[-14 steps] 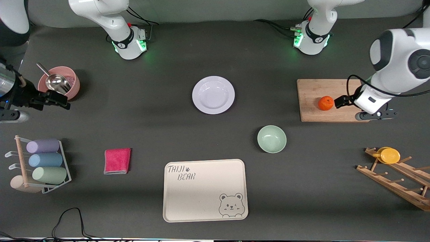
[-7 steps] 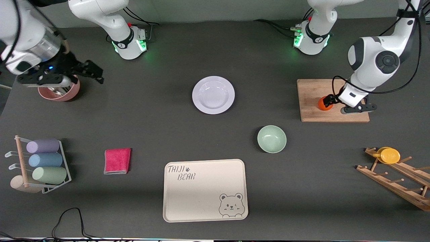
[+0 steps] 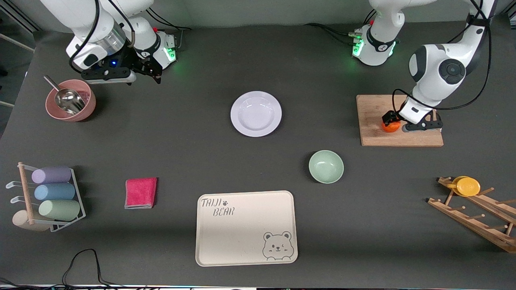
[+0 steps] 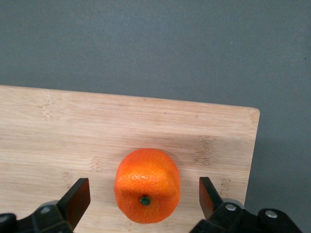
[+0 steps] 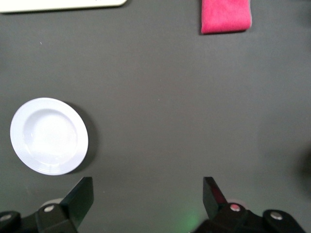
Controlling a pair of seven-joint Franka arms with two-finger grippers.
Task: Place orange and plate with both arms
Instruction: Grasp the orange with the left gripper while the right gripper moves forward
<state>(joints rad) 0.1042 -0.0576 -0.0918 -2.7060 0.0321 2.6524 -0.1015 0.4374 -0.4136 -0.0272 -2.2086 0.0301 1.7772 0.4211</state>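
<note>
My right arm had swung in from the worktop's edge, and its claw (image 3: 155, 72) hung spread wide over bare worktop near its base, well apart from the plate (image 3: 256, 114) at the middle. My left claw (image 4: 144, 200) had dropped over the cutting board (image 3: 373, 110), fingers spread either side of the orange (image 4: 147, 185), not yet pinching. A grasp looked close.

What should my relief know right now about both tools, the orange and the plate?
Left tool: open, straddling the orange on the wooden cutting board, not yet shut on it.
Right tool: open, holding nothing, up over bare table near its own base.
Plate: mid-table, untouched, nothing on it.
Done: nothing placed.
Left: grasp the orange, fetch the plate, place both.
</note>
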